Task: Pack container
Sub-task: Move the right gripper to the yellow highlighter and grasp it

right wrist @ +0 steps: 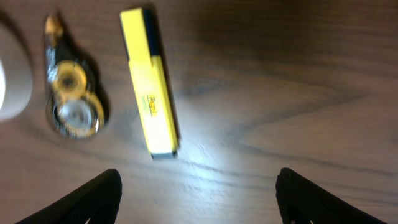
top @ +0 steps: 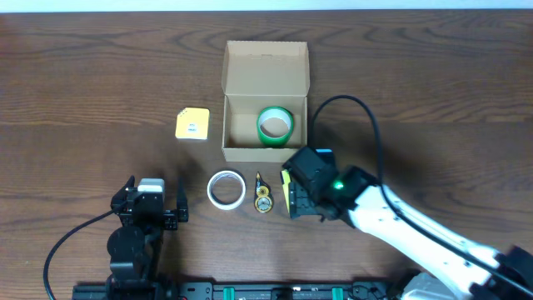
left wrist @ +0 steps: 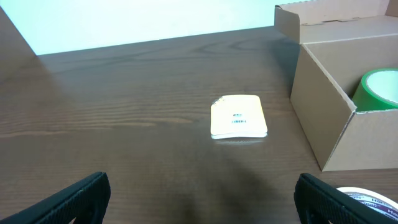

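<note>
Judging by the right gripper (right wrist: 199, 180), spread wide, empty and hanging just over the yellow highlighter (right wrist: 150, 81), probably lining up the next pick for packing. Nudge forward and slightly sideways first, to bring the open fingers (right wrist: 93, 199) level with the highlighter's middle, at present ahead of the tips and nearer one finger than the other. Hold the closing line across the narrow body, roughly as aligned now. Come down straight, pinch at mid-length for balance, and steer clear of the correction tape dispenser (right wrist: 71, 93) just beside it and of the white tape roll (top: 226, 188) a little further over. Lift high enough to clear the near wall of the container (top: 262, 152), then lower onto the bare part of its floor beside the green tape roll (top: 274, 124), not on top of it. Leave the left gripper (left wrist: 202, 186) out of it: likewise spread wide, gripping nothing, raised near the front edge of the table (top: 433, 83), facing the small yellow pad (left wrist: 239, 117), well apart from the pick. As for the container: plain tan cardboard, rectangular, standing open near the middle of the table, hinged flap lid (top: 265, 67) folded back on the far side; already carrying the green roll toward the right of its floor, with room to spare; likely light enough to skid under a careless knock, so avoid brushing its wall on the way in
</note>
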You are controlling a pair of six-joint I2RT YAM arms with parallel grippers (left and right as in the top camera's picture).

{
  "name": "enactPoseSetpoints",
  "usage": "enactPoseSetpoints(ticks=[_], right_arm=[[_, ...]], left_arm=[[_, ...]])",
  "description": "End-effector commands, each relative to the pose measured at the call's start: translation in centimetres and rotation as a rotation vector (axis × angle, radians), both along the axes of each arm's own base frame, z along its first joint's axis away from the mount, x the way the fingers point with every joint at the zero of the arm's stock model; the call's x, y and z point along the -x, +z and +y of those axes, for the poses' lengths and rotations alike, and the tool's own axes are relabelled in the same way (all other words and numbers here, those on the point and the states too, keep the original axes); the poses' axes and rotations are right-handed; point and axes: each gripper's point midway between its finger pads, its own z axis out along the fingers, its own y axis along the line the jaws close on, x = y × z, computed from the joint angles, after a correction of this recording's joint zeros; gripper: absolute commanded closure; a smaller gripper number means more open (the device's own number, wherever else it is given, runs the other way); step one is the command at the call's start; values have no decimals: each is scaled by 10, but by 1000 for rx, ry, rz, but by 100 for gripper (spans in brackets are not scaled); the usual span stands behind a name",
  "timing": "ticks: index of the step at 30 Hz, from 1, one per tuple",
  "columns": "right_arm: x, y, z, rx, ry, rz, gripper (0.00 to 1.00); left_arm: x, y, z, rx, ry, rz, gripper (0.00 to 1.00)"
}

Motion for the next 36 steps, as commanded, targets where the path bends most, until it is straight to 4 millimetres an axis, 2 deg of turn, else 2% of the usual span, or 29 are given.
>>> enactPoseSetpoints(ticks=[1, 4, 8, 15, 21, 23, 25, 27, 30, 32, 36], right_arm=[[-2, -16, -5, 47, -150, 5, 20], [-7, -34, 1, 59, -150, 19, 20], [-8, -47, 7, 60, -148, 44, 19], [-16, -56, 21, 10, -161, 32, 19], [-15, -65, 21, 25, -160, 47, 20], [-16, -68, 21, 27, -160, 50, 26], [-15, -70, 21, 33, -160, 54, 40], [-15, -72, 20, 38, -160, 58, 47], [-13, -73, 21, 40, -155, 65, 51], [-10, -75, 22, 46, -146, 68, 59], [-7, -82, 21, 65, -139, 83, 67]], left_arm=[[1, -12, 2, -15, 7, 28, 5], [1, -12, 2, -14, 7, 28, 5], [1, -12, 2, -15, 7, 28, 5], [1, -12, 2, -14, 7, 28, 5], [1, -12, 2, -14, 7, 28, 5], [1, -12, 2, -15, 7, 28, 5], [1, -12, 2, -15, 7, 28, 5], [1, -12, 2, -14, 7, 28, 5], [1, -12, 2, -14, 7, 28, 4], [1, -12, 2, -15, 7, 28, 4], [1, -12, 2, -14, 7, 28, 5]])
